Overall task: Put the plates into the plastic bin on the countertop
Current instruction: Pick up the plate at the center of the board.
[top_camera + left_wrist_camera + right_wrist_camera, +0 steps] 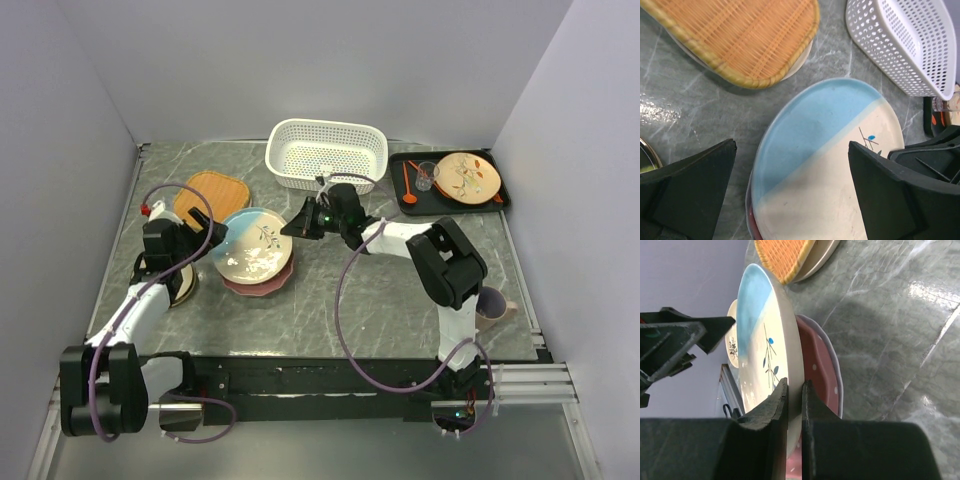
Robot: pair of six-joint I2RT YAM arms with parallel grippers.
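Marble countertop: the bin stands empty. Right gripper pinches the rim of the blue plate; left gripper gapes wide, holding nothing.

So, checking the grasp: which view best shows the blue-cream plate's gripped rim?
Right wrist: the right end effector is shut on the rim of the blue-cream plate, edge-on. Top external shows it from above, contact tiny; left wrist shows its face, contact hidden.
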